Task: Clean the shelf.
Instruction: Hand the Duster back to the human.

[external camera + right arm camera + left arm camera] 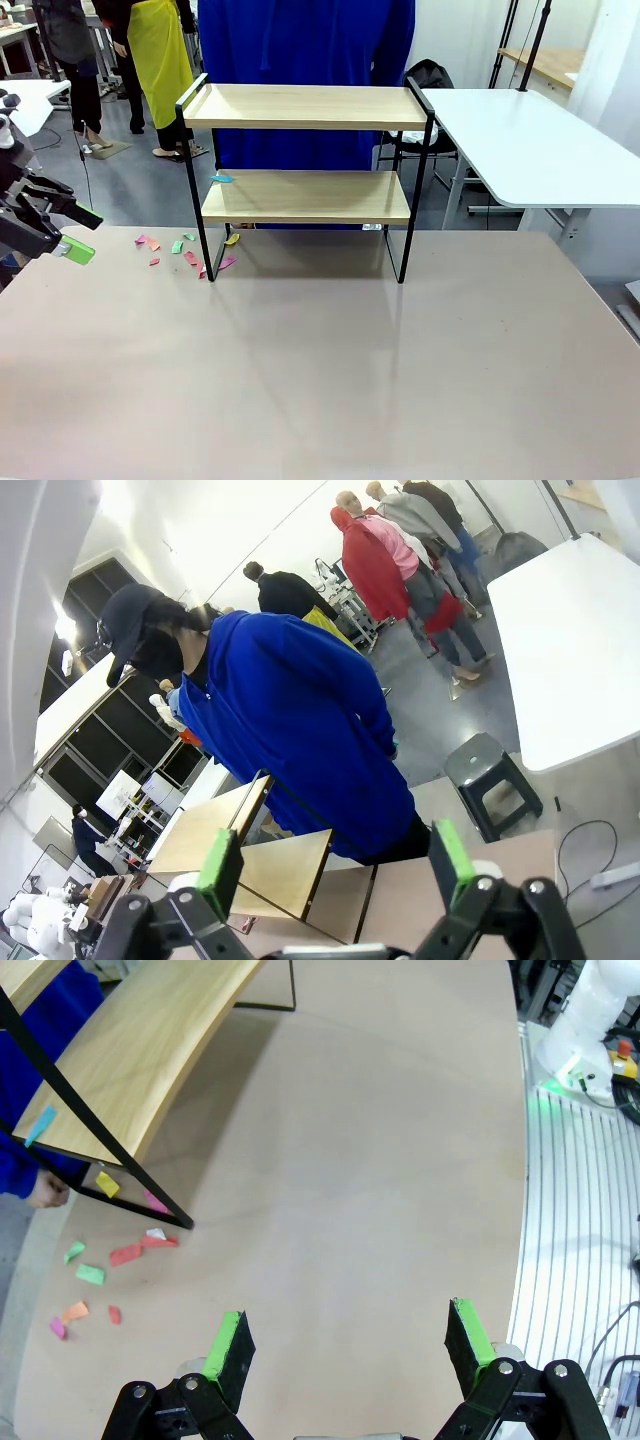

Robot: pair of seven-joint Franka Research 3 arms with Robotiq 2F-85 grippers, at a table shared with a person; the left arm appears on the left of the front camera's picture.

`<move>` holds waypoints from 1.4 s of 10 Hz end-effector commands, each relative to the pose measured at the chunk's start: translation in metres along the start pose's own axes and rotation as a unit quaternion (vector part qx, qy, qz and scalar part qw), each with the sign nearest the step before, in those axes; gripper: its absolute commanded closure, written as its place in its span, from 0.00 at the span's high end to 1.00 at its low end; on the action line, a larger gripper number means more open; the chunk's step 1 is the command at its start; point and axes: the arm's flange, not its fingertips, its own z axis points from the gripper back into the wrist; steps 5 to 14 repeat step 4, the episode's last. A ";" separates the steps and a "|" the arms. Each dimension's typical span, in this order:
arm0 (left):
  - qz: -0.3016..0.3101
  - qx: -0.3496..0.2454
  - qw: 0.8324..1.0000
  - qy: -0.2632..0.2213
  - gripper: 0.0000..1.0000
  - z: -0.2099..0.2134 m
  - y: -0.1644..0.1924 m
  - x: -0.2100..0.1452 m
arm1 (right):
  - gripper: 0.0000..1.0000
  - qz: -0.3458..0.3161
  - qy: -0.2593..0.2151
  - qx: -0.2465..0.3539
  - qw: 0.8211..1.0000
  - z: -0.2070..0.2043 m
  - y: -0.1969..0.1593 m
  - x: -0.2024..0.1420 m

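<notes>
The shelf (305,107) is a two-tier rack of light wooden boards in a thin black frame, standing at the far middle of the table. A light blue paper scrap (221,179) lies on the left end of its lower board. Several coloured paper scraps (183,251) are scattered on the table by its left front leg, also seen as scraps (105,1260) in the left wrist view. My left gripper (82,232) hovers open at the left edge, empty (348,1345). My right gripper (335,865) is open and empty, pointing toward the shelf (280,865) and the person in blue (290,720).
A person in a blue top (305,60) stands behind the shelf. A white table (520,140) stands at the back right. The near half of the beige table (350,380) is bare. The other arm's base (590,1030) shows beyond the table's edge.
</notes>
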 end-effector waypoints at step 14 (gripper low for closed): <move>-0.004 -0.005 1.000 -0.015 1.00 -0.001 0.000 0.001 | 1.00 0.003 -0.005 -0.002 1.000 0.000 0.002 0.001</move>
